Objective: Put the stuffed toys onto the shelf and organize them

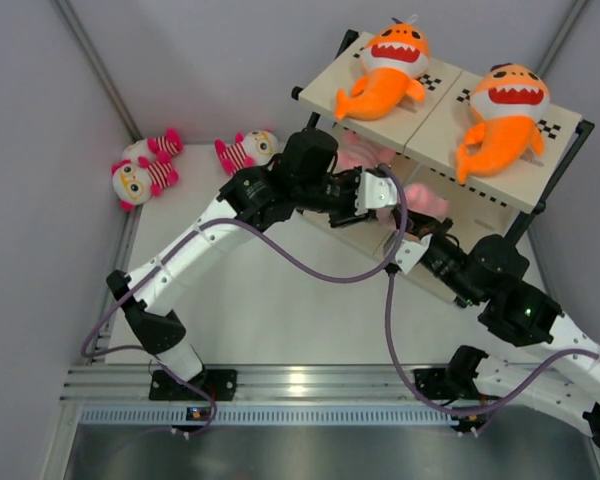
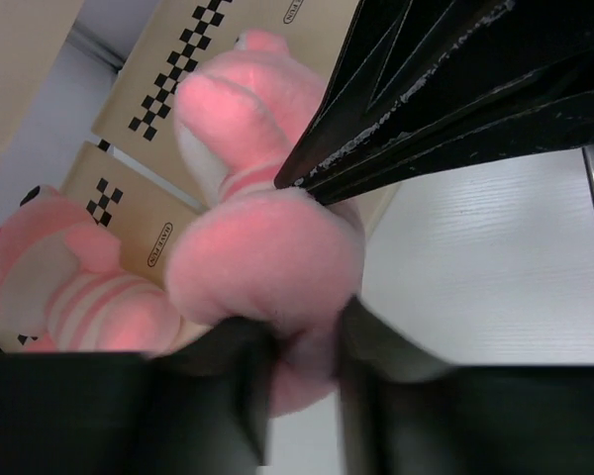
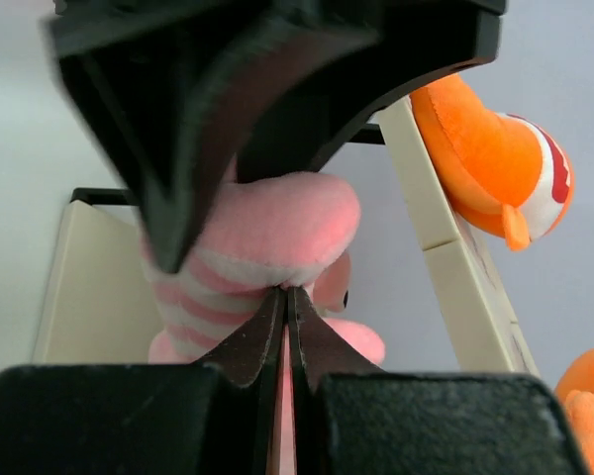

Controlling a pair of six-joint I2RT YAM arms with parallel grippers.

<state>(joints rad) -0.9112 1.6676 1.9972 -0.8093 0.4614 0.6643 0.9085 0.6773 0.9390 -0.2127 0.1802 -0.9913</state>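
Note:
Two orange sharks (image 1: 388, 70) (image 1: 505, 115) lie on the top boards of the shelf (image 1: 435, 112). On the tier below, a pale pink doll (image 1: 428, 200) sits between both grippers. My left gripper (image 1: 378, 192) (image 2: 305, 346) has its fingers pressed on a pink limb of this doll (image 2: 262, 267). My right gripper (image 1: 412, 245) (image 3: 285, 292) is shut on a thin fold of the same doll (image 3: 267, 237). A second pale pink doll (image 1: 358, 155) (image 2: 69, 287) lies further left on that tier. Two pink-and-white striped dolls (image 1: 145, 170) (image 1: 245, 150) lie on the table at the far left.
The shelf's black tube frame (image 1: 315, 118) stands close to the left arm's wrist. One orange shark (image 3: 505, 168) overhangs the board's edge (image 3: 445, 237) in the right wrist view. Grey walls close in the table at the back and both sides.

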